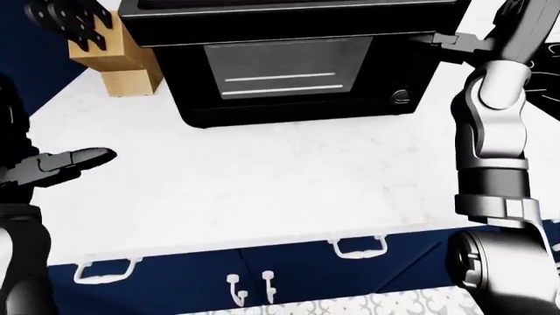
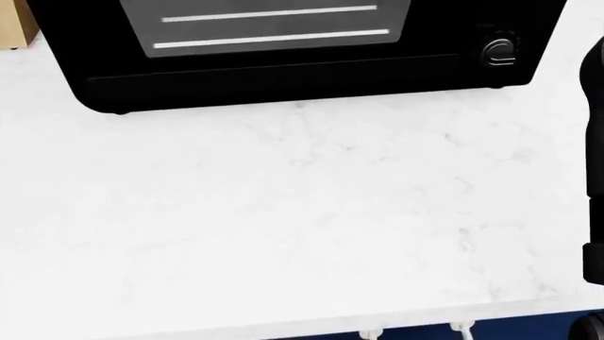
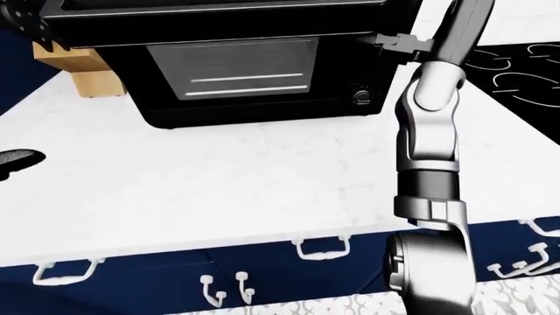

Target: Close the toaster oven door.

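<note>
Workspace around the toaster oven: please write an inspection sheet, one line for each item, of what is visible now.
Surface: white marble counter, bare below the oven in the views.
Job's things: black toaster oven; its door looks upright and shut, knob at its right.
Clutter: wooden knife block left of the oven.
Hands: left hand open, low at the left, touching nothing; right hand raised at the oven's upper right corner, fingers unclear.
Cables: nothing seen.
Surroundings: navy cabinet fronts with white handles below the counter; black stovetop at the right.
</note>
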Available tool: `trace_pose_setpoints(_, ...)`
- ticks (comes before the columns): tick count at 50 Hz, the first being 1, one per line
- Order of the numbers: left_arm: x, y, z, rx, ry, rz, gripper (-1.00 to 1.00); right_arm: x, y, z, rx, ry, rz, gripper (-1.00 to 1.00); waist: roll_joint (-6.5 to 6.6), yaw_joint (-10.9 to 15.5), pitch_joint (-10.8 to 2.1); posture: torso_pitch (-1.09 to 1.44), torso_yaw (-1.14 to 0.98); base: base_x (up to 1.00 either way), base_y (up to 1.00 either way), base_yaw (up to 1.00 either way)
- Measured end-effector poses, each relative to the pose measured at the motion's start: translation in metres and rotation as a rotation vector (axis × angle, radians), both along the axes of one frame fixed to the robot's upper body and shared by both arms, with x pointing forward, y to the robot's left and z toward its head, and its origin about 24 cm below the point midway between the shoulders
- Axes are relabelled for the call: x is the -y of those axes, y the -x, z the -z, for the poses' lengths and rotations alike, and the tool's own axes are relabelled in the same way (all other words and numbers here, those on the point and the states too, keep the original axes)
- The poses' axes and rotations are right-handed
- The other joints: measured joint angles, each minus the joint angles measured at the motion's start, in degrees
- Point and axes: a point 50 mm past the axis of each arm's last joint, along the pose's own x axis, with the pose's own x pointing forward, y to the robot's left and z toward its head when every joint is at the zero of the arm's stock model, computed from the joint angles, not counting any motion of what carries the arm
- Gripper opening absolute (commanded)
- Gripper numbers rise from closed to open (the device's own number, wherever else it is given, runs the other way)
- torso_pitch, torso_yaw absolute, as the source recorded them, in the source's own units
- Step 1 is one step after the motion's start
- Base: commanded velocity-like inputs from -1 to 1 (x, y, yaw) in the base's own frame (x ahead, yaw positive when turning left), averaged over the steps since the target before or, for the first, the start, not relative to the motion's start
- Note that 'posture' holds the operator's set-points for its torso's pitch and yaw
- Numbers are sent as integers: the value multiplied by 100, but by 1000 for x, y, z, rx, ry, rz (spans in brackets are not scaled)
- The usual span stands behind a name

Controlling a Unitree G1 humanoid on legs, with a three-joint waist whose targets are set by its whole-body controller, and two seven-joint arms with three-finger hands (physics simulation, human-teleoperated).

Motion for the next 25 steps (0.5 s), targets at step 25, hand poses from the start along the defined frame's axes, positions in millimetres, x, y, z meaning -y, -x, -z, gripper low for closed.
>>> trace_pose_setpoints(25, 95, 25, 34, -104, -6, 368, 100, 1, 0, 1, -7, -10, 11, 100, -78, 21, -44, 0, 0, 0, 0, 0)
